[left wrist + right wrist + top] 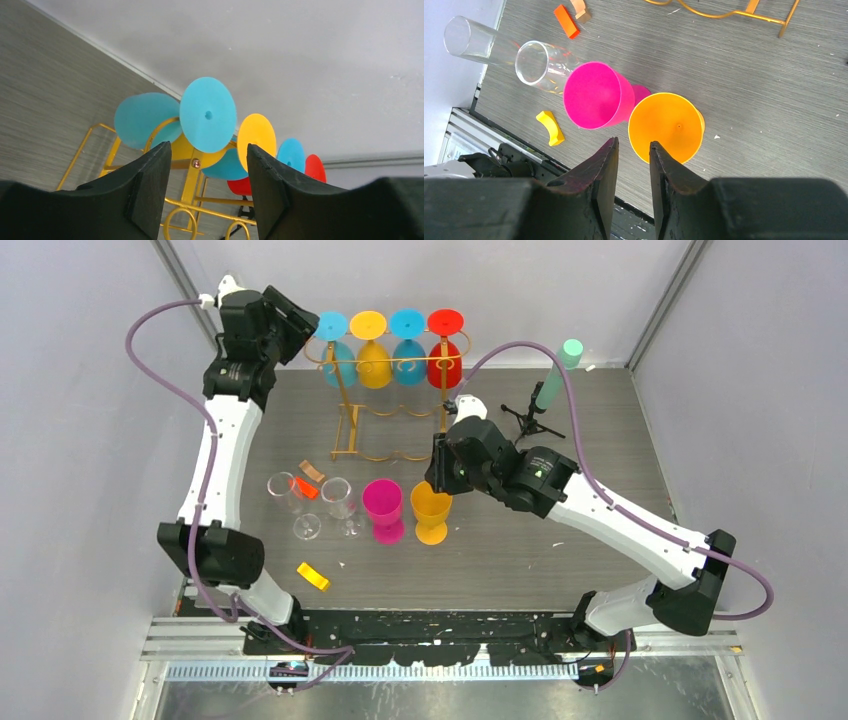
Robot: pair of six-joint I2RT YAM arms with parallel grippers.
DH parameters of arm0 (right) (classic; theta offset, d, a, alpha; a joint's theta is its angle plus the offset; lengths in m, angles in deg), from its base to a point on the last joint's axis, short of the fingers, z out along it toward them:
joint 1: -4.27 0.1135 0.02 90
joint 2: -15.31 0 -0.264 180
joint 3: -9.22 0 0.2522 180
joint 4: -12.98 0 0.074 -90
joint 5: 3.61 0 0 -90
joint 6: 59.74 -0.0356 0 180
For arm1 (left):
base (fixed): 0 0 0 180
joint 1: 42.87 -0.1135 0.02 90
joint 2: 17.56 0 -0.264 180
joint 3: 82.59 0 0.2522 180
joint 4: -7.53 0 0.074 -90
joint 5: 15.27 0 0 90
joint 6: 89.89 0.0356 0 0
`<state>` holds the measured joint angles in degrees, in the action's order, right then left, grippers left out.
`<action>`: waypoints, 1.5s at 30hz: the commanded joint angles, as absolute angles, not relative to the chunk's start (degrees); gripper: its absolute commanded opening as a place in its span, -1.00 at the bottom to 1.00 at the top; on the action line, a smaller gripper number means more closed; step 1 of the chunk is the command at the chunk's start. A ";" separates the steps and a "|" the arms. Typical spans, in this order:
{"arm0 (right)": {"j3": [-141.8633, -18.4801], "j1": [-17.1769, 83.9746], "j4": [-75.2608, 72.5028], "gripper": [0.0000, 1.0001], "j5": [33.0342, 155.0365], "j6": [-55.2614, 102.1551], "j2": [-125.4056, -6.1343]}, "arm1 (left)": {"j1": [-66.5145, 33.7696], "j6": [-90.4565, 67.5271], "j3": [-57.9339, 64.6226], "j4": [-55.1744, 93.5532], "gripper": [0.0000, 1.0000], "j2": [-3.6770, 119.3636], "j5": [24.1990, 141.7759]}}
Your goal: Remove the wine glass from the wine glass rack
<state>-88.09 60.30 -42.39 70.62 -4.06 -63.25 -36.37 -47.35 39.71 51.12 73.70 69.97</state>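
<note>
rack: wine glass rack (349,410), gold wire, oval looped top rail on two uprights, wavy rectangular base; stands at the back middle of the table (560,560), close to the rear wall
on rack: four stemmed glasses hang bowl-down in a row, feet flat on top of the rail; left to right: leftmost blue wine glass (335,345), yellow glass (372,355), second blue glass (408,350), red glass (445,355)
task glass look: opaque light blue plastic, round disc foot with a small dimple in the middle, rounded bowl below the rail
left gripper (303,328): raised at the rack's left end, just beside the leftmost blue glass; jaws spread wide, nothing between them; left wrist view looks through the gap at that glass's foot
right gripper (437,476): low over the orange glass (431,508), which stands upright on the table; narrow gap between fingers, glass rim lines up with the gap, contact cannot be told
pink glass (382,502): upright, just left of the orange one
clear glasses (283,487): two, standing upright left of the pink one
small blocks: orange block (307,490) and tan block (312,472) by the clear glasses, yellow block (313,576) nearer the arm bases
tripod (530,420): black, green cylinder on top, right of the rack
</note>
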 commanded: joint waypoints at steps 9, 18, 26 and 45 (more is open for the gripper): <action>-88.30 60.05 -39.54 -0.34 71.13 -5.83 -62.73 | -37.84 -57.81 41.20 47.00 0.08 78.55 71.85; -88.23 60.05 -39.54 -0.35 70.98 -6.68 -62.95 | -37.86 -63.24 39.90 46.87 0.09 78.96 68.70; -87.36 60.00 -38.63 -0.34 70.93 -7.37 -63.04 | -37.86 -66.85 40.40 47.44 0.12 80.34 67.67; -84.87 59.42 -38.54 -0.32 70.94 -7.53 -61.26 | -37.95 -75.14 36.33 40.08 0.04 83.37 72.99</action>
